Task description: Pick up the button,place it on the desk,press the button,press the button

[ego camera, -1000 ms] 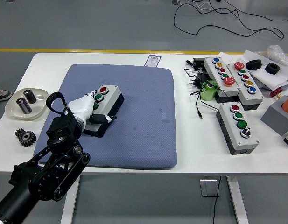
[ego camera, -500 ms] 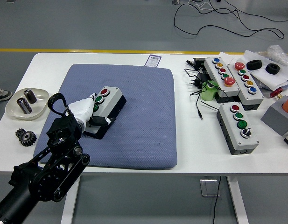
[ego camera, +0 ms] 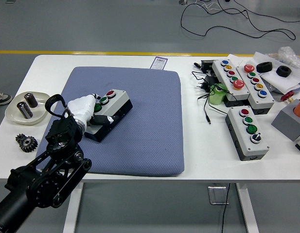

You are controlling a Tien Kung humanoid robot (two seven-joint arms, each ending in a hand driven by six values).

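— So which step is this, would you say?

— The picking up, by my reading. The button box [ego camera: 112,109] still lies on the blue mat [ego camera: 140,141], in the mat's left half, and the left hand [ego camera: 86,109] is on the box's near-left end, over its row of buttons.

— Is the hand gripping it?

— Partly. The white fingers [ego camera: 93,101] lie across the box's top beside the green button [ego camera: 104,100], and a dark-tipped digit [ego camera: 102,120] curls against the side facing the mat's near edge. It looks like a clasp around that end, though I cannot tell whether a fingertip is actually pushing a button down.

— And the box itself?

— Tilted, its long axis running diagonally across the mat, the red button [ego camera: 111,93] at the end farther from the hand and uncovered.

— What does the next move need?

— A firm grip kept on the box, so that it can be lifted off the soft mat.

— The arm?

— It rises from the mat's lower-left corner, wrist bent in toward the box. No right hand shows.
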